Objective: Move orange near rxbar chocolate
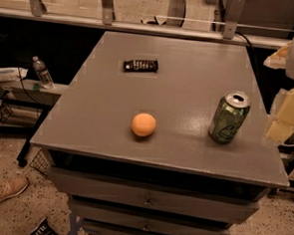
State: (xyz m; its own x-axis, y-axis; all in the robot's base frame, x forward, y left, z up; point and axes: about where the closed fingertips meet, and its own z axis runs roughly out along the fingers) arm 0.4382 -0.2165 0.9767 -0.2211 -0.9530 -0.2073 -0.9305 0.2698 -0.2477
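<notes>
The orange (pixel 143 125) is a small round fruit lying on the grey table top (pixel 190 67), near the front edge and left of centre. The rxbar chocolate (pixel 140 65) is a flat black bar with white lettering, lying further back and slightly left of the orange. My gripper (pixel 287 105) shows as a pale white and yellowish shape at the right edge of the view, beyond the table's right side and to the right of the can. It is well away from both the orange and the bar, and it holds nothing that I can see.
A green soda can (pixel 229 117) stands upright at the front right of the table. Drawers (pixel 147 202) sit under the top. A water bottle (pixel 42 72) stands on a low shelf to the left. A shoe (pixel 2 190) is on the floor at lower left.
</notes>
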